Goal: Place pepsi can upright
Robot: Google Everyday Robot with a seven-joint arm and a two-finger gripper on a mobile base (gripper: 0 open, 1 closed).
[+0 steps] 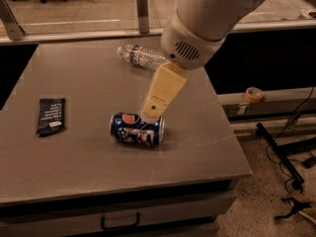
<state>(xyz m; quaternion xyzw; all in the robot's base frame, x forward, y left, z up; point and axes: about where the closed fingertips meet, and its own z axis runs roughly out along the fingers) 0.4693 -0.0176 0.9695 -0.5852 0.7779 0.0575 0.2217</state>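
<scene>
The pepsi can (pixel 137 129) lies on its side near the middle of the grey table (pixel 74 167), its silver top facing right. It is dark blue with a red-white-blue logo. My gripper (pixel 152 111) hangs from the big white arm joint (pixel 195 38) and points down and to the left. Its cream-coloured tip is at the can's upper right side in the picture; whether it is touching the can or not, I cannot tell.
A clear plastic water bottle (pixel 143 57) lies on its side at the back of the table. A flat dark snack wrapper (pixel 50 115) lies at the left. The table's right edge drops to a floor with cables (pixel 291 157) and a tape roll (pixel 254 94) on a ledge.
</scene>
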